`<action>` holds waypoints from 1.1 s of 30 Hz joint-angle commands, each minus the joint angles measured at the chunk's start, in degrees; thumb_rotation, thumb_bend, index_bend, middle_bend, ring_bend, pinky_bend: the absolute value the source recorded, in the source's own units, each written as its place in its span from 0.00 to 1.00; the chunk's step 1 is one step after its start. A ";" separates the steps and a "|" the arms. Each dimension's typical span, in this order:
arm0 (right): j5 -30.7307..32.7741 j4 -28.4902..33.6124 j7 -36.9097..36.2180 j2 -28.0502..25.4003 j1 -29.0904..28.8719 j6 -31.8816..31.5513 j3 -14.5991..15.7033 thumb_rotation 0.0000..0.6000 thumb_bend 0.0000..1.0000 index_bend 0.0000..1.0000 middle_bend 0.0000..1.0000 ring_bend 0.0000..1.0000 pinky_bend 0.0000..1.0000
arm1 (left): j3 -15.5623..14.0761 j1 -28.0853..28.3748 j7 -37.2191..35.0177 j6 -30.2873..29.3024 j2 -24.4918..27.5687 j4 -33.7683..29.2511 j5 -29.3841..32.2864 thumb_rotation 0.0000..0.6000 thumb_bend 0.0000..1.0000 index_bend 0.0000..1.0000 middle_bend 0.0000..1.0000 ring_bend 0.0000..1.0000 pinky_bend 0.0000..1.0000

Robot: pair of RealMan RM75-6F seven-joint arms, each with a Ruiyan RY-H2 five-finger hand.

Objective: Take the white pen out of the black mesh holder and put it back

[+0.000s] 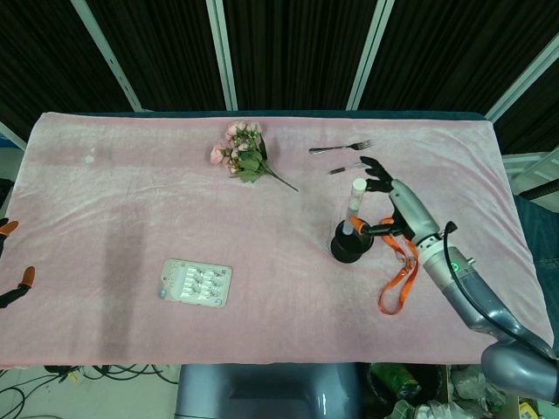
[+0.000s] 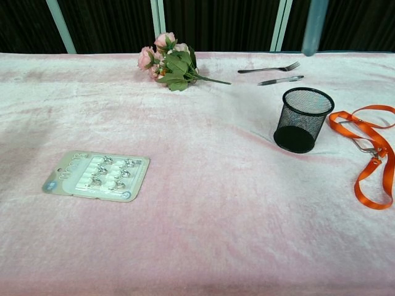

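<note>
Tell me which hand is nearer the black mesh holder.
Right. The right hand holds the white pen right above the holder; the left hand sits at the table's far left edge.

In the chest view only the blurred lower end of the white pen (image 2: 315, 28) shows, cut off at the top edge. The left hand (image 1: 10, 262) is cut off at the head view's left edge.
</note>
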State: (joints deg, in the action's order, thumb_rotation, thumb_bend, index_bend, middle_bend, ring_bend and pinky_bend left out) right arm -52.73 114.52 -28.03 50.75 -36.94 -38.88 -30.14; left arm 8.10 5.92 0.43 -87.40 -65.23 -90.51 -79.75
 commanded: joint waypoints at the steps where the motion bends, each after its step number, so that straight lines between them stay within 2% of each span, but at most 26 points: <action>1: -11.44 3.98 -20.36 -0.96 5.42 4.85 -7.63 1.00 0.31 0.65 0.01 0.08 0.19 | 0.12 -0.08 -0.35 -0.12 0.17 0.07 0.09 1.00 0.35 0.15 0.11 0.00 0.03; 4: -15.49 -0.15 -23.18 -3.36 7.65 6.61 -7.01 1.00 0.32 0.65 0.01 0.08 0.19 | 0.21 -0.13 -0.68 -0.15 0.29 0.19 0.20 1.00 0.35 0.15 0.11 0.00 0.03; 5: -16.25 -2.08 -22.14 -4.18 7.95 6.98 -6.12 1.00 0.32 0.65 0.01 0.08 0.19 | 0.20 -0.12 -0.78 -0.09 0.32 0.19 0.20 1.00 0.35 0.15 0.11 0.00 0.03; 7: -15.52 -7.06 -15.62 -5.45 7.85 7.02 -2.98 1.00 0.32 0.65 0.01 0.08 0.19 | 0.15 -0.11 -0.91 -0.02 0.39 0.12 0.11 1.00 0.35 0.15 0.11 0.00 0.03; 8: -13.75 -9.18 -11.33 -5.59 7.43 6.44 -1.30 1.00 0.32 0.65 0.01 0.08 0.19 | 0.12 -0.10 -0.92 -0.01 0.43 0.05 0.04 1.00 0.35 0.15 0.11 0.00 0.03; 10: -6.30 -13.94 1.56 -4.67 5.71 3.09 3.28 1.00 0.32 0.65 0.01 0.08 0.19 | 0.16 -0.11 -0.99 -0.19 0.47 -0.16 -0.10 1.00 0.35 0.15 0.11 0.00 0.03; 14: 7.69 -16.29 19.54 -1.95 1.80 -5.14 8.62 1.00 0.31 0.65 0.01 0.08 0.19 | 0.20 -0.16 -0.83 -0.55 0.38 -0.47 -0.33 1.00 0.35 0.15 0.11 0.00 0.03; 17: 15.56 -15.29 30.63 0.10 -1.45 -11.54 10.88 1.00 0.32 0.65 0.01 0.08 0.19 | -0.01 -0.19 -0.43 -0.56 0.28 -0.62 -0.53 1.00 0.35 0.15 0.11 0.00 0.03; 21: 22.18 -11.17 38.99 1.82 -5.03 -17.23 11.10 1.00 0.32 0.65 0.01 0.08 0.19 | -0.03 -0.17 -0.35 -0.35 0.31 -0.61 -0.35 1.00 0.35 0.15 0.11 0.00 0.03; 23: 22.72 -8.10 37.69 1.49 -5.49 -16.88 9.63 1.00 0.32 0.65 0.01 0.08 0.19 | 0.07 -0.18 -0.48 -0.33 0.38 -0.53 -0.16 1.00 0.35 0.15 0.11 0.00 0.03; 24: 21.85 -5.96 34.46 0.94 -5.22 -15.19 7.93 1.00 0.32 0.65 0.01 0.08 0.19 | 0.11 -0.21 -0.52 -0.36 0.43 -0.50 -0.10 1.00 0.35 0.15 0.11 0.00 0.03; 27: 15.93 -0.40 18.69 -2.03 -1.69 -7.79 0.79 1.00 0.32 0.65 0.01 0.08 0.19 | 0.18 -0.34 -0.71 -0.57 0.57 -0.47 -0.04 1.00 0.35 0.15 0.11 0.00 0.03; 29: 5.59 5.68 -2.16 -3.27 4.82 -6.15 -10.70 1.00 0.32 0.65 0.01 0.08 0.19 | 0.22 -0.46 -0.88 -0.78 0.71 -0.55 -0.08 1.00 0.35 0.15 0.11 0.00 0.03; 31: -4.84 5.68 -14.55 -3.34 10.24 -5.50 -14.73 1.00 0.32 0.65 0.02 0.08 0.19 | 0.19 -0.48 -0.97 -0.79 0.76 -0.62 -0.15 1.00 0.35 0.15 0.11 0.00 0.03; 33: -13.30 4.66 -25.74 -2.96 13.76 -6.51 -17.42 1.00 0.32 0.65 0.02 0.08 0.19 | 0.16 -0.49 -1.02 -0.81 0.81 -0.67 -0.23 1.00 0.35 0.15 0.11 0.00 0.03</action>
State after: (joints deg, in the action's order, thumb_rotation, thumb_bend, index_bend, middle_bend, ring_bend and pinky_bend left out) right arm -38.56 110.27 5.15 49.41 -35.46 -48.36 -29.70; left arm 8.26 5.43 -0.59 -88.22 -64.41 -91.18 -79.99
